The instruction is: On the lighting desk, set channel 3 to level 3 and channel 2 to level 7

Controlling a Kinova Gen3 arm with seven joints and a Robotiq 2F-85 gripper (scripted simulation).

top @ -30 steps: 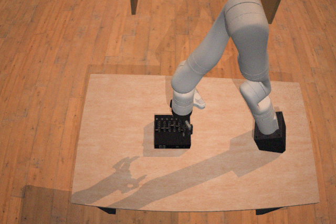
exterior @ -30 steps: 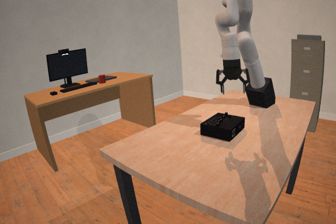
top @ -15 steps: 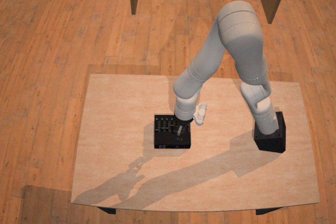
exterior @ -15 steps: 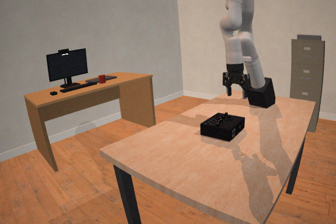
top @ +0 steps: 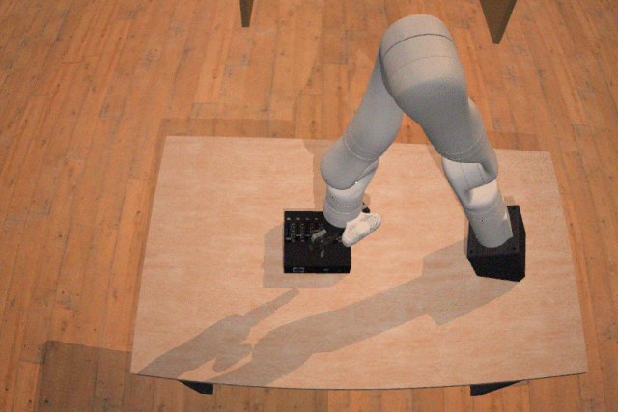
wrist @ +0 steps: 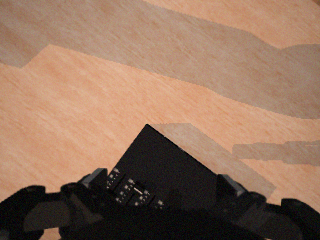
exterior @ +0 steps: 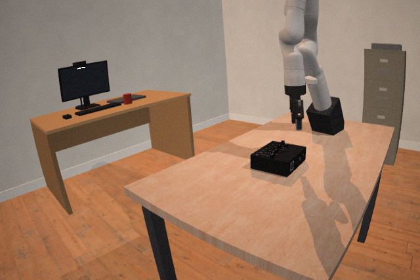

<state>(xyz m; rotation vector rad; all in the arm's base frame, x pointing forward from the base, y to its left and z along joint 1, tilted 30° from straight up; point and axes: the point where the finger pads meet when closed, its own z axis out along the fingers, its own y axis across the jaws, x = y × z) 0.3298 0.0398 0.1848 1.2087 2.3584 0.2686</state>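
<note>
The black lighting desk [top: 309, 261] [exterior: 271, 163] [wrist: 165, 165] stands on its feet near the middle of the wooden table [top: 224, 198] [exterior: 237, 202] [wrist: 75, 110]. Its faders [top: 299, 229] [wrist: 135, 190] run in a row across the top; I cannot read their levels. My gripper [top: 323, 241] [exterior: 297, 119] [wrist: 161, 183] is open and empty. It hangs well above the right part of the desk, pointing down. In the wrist view only a corner of the desk shows, turned at an angle, with a few fader caps between the two fingertips.
The arm's black base block [top: 498, 253] [exterior: 325, 115] sits at the table's right side. An office desk with a monitor [exterior: 84, 82] and a red mug [exterior: 126, 98] stands by the left wall. A grey filing cabinet [exterior: 383, 83] stands behind the table.
</note>
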